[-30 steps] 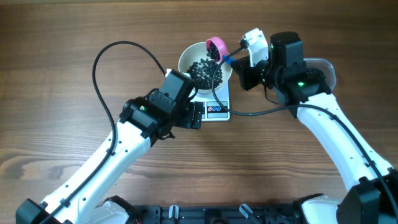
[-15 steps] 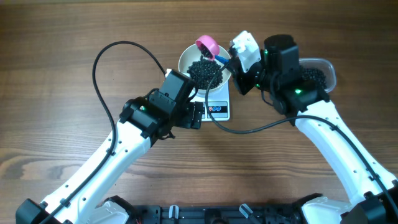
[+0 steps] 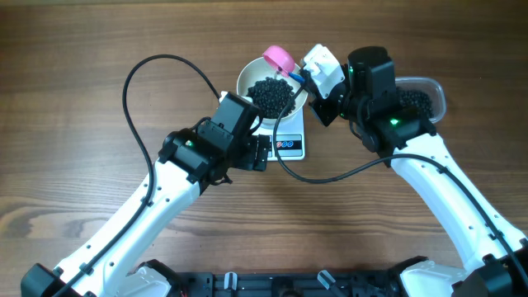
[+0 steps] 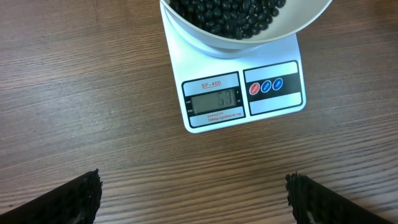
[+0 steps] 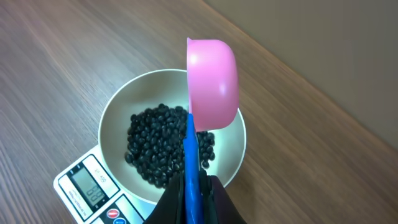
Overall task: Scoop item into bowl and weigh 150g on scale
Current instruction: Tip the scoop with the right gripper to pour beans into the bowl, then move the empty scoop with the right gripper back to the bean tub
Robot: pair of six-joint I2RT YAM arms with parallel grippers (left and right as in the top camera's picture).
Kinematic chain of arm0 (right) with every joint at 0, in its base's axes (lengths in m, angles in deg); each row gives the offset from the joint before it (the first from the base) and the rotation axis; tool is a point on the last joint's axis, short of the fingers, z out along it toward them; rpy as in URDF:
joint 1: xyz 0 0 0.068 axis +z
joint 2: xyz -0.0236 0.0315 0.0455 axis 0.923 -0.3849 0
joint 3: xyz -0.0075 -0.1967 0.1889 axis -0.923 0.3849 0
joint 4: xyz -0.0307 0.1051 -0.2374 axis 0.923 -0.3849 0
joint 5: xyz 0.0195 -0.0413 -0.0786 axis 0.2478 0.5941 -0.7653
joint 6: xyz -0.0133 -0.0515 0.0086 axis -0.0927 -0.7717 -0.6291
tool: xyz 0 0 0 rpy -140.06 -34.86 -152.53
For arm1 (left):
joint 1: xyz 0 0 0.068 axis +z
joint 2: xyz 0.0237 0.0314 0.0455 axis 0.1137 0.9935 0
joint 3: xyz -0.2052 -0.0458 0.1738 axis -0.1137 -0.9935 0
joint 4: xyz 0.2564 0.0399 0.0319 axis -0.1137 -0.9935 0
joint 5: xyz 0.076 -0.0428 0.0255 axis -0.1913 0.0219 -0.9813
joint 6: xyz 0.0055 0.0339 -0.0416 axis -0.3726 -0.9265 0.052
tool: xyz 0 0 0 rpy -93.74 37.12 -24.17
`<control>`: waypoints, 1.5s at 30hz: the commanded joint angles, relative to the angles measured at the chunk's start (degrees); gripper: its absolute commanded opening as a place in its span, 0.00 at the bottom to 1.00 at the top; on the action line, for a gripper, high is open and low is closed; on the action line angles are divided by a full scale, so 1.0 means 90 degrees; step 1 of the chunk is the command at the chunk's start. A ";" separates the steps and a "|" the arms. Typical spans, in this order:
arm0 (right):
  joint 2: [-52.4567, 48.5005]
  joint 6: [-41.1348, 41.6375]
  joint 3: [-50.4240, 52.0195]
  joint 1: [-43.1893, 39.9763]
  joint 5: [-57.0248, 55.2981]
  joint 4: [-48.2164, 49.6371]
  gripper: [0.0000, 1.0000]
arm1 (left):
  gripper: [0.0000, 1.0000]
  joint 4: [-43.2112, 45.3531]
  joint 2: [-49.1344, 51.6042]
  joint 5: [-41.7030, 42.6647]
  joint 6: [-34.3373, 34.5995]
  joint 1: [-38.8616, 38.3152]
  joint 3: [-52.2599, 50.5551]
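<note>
Wooden table [image 3: 82,99], overhead and both wrist views. The scale [image 4: 242,93] stood at mid-table with the bowl [image 3: 245,77] on it. The beans [image 3: 272,92] lay heaped in the bowl. More of them showed in a clear tub [image 3: 427,99], partly hidden behind my right arm.

My right gripper [image 5: 189,190] had its jaws clamped on the blue handle of a pink scoop [image 5: 212,81]. The cup hung above the far rim of the bowl, its rounded back turned toward the wrist camera. Its mouth was hidden in that view, so I could not tell whether any beans were left in it. None showed in mid-air.

My left gripper [image 4: 193,205] hovered just short of the scale with its jaws spread wide, holding nothing. Its camera looked down on the display [image 4: 214,99].

Over the last second my right wrist had swung in toward the bowl. It had carried the cup slightly leftward along the far rim. My left arm and the scale had not shifted.

I judged that this load was tipped out, or nearly so. The digits were too faint to read with confidence, so the next step depended on a settled reading against the target.
</note>
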 commanded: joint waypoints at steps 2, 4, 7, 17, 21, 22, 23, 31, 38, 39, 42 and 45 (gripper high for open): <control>0.0131 0.0063 -0.0189 0.0010 -0.0095 0.0022 0.04 | 1.00 0.0017 0.0051 0.0034 -0.0100 0.0053 -0.0041; 0.0129 0.0566 -0.0189 0.0010 -0.0095 0.0041 0.04 | 1.00 0.0017 0.0051 0.0034 -0.0100 0.0053 -0.0041; 0.0131 0.1370 -0.0189 0.0010 -0.0095 0.0010 0.04 | 1.00 0.0017 0.0051 0.0034 -0.0100 0.0053 -0.0041; 0.0323 0.3201 -0.0189 -0.0058 -0.0107 0.0012 0.04 | 1.00 0.0017 0.0051 0.0034 -0.0100 0.0053 -0.0041; 0.0736 0.3164 -0.0189 -0.0374 -0.0648 -0.0049 0.04 | 1.00 0.0017 0.0051 0.0034 -0.0100 0.0053 -0.0041; 0.0867 0.3160 -0.0189 -0.0505 -0.0884 -0.0104 0.04 | 1.00 0.0017 0.0051 0.0034 -0.0100 0.0053 -0.0041; 0.0996 0.3135 -0.0189 -0.0653 -0.1124 -0.0182 0.04 | 1.00 0.0017 0.0051 0.0034 -0.0100 0.0053 -0.0041; 0.1644 0.2081 -0.0189 -0.2419 -0.1435 -0.1384 0.04 | 1.00 0.0017 0.0051 0.0034 -0.0100 0.0053 -0.0041; 0.1367 0.1071 -0.0185 -0.3844 -0.1440 -0.2514 0.04 | 1.00 0.0017 0.0051 0.0034 -0.0100 0.0053 -0.0041; 0.1307 0.0891 -0.0182 -0.3942 -0.1438 -0.2589 0.04 | 1.00 0.0017 0.0051 0.0034 -0.0100 0.0053 -0.0041; 0.1093 0.0758 -0.0165 -0.4126 -0.1435 -0.2640 0.04 | 1.00 0.0017 0.0051 0.0034 -0.0100 0.0053 -0.0041; 0.0821 0.0668 -0.0165 -0.4129 -0.1428 -0.2635 0.04 | 1.00 0.0017 0.0051 0.0034 -0.0100 0.0053 -0.0041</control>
